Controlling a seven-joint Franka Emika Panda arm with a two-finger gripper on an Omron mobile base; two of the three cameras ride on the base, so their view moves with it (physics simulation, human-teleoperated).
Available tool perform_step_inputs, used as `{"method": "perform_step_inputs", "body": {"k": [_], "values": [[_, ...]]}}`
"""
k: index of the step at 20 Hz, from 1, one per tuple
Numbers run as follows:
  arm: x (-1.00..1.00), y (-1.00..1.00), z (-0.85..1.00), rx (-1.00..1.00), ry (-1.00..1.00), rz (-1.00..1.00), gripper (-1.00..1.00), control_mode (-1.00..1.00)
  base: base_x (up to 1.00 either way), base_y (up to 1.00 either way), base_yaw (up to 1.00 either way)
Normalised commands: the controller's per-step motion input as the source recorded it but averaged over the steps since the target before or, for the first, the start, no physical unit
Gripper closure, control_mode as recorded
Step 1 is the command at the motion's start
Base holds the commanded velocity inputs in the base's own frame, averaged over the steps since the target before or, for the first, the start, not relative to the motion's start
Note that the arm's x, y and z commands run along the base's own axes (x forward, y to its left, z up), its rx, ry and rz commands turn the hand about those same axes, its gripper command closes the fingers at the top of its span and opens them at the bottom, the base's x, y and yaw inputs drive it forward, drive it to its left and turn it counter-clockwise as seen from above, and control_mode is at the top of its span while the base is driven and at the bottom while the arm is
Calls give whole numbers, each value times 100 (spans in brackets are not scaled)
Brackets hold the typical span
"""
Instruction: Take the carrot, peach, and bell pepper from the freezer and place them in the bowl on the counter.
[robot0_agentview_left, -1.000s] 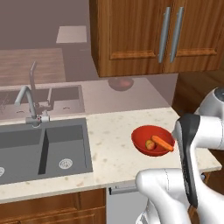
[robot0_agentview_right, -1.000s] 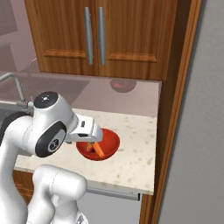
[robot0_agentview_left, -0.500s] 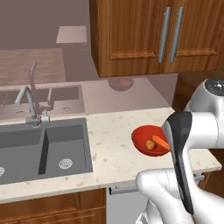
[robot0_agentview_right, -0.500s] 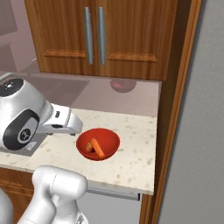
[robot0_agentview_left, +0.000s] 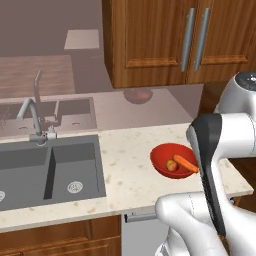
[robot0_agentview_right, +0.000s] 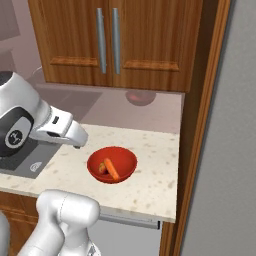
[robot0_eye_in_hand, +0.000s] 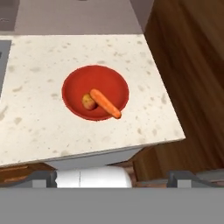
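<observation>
Orange carrot (robot0_eye_in_hand: 105, 103) and yellowish peach (robot0_eye_in_hand: 89, 102) lie touching in the red bowl (robot0_eye_in_hand: 72, 83) on the speckled counter (robot0_eye_in_hand: 39, 131), so two of three look done. The bell pepper remains to be fetched; the gripper (robot0_agentview_right: 76, 144), beside the bowl, is spread wide and empty.

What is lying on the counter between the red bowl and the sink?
Nothing: in the left base view, bare beige counter runs from the sink to the bowl.

glossy white rounded arm (robot0_agentview_left: 220, 150), dark grey joint bands
</observation>
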Motion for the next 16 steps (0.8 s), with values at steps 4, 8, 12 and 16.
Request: {"method": "perform_step_inputs", "body": {"k": [4,8,12,16], "values": [[-11,-4,3,18,0,-6,-100,-100,0,0,0],[0,-4,0,15,-7,-1,-100,-100,0,0,0],[1,0,0,1,-12,4,-100,-100,0,0,0],[0,0,0,0,-9,11,-100,-100,0,0,0]]}}
